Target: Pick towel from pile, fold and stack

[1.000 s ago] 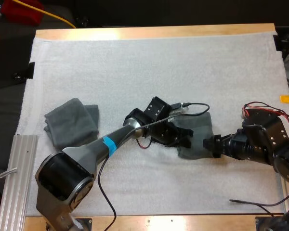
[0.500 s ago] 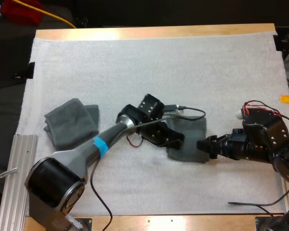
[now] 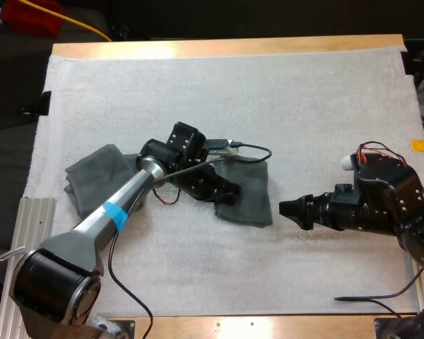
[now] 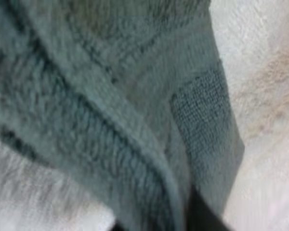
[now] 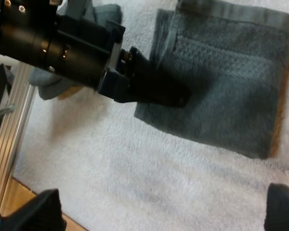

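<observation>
Since a second ago our left gripper (image 3: 225, 192) has travelled leftward across the white mat (image 3: 268, 99), and the folded towel (image 3: 251, 191) has come with it, from close in front of our right gripper (image 3: 288, 210) to the middle of the mat. It now lies nearer the other towel (image 3: 99, 180) than before. Our right gripper has stayed to the right, so a strip of bare mat has opened between it and the towel's right edge. In the right wrist view its fingers (image 5: 41, 211) stand spread wide, clear of everything. Our left gripper sits at the folded towel's left edge, pinching it: the left wrist view looks straight onto thick towel folds with a sliver of dark finger at the fold. How much cloth lies between the fingers is hard to make out, because the gripper body covers that edge in the high view. Our left arm also crosses the right part of the other towel and hides it, so we cannot tell whether the two towels touch. The other towel itself lies on the left side of the mat, where it was. We count two dark grey-green towels, both folded, and two grippers.
</observation>
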